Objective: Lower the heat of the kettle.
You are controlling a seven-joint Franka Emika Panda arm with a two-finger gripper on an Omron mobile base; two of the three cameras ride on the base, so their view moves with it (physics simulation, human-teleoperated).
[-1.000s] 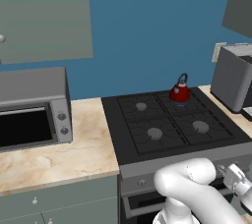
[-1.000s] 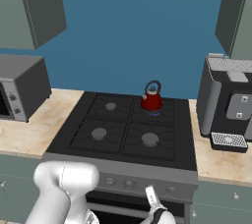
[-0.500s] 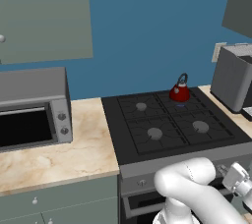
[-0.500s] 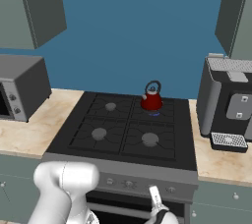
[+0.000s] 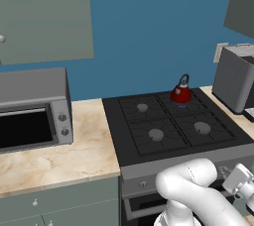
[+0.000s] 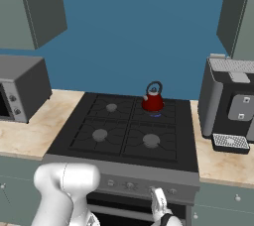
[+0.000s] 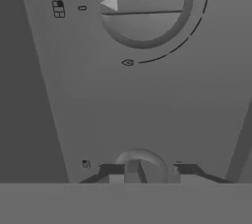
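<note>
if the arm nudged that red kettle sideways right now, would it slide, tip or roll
The kettle would probably slide or catch rather than roll: it sits upright on the back right burner grate. Its squat round body suggests it resists tipping. The glossy surface looks slippery, and the thin arched handle offers the surer hold.

One red kettle [image 5: 181,92] right of centre in the left base view, four burners on one black stove [image 5: 149,148], one microwave [image 5: 31,109] at the left edge, one coffee machine [image 6: 230,104] at right, two knobs in the hand view
</note>
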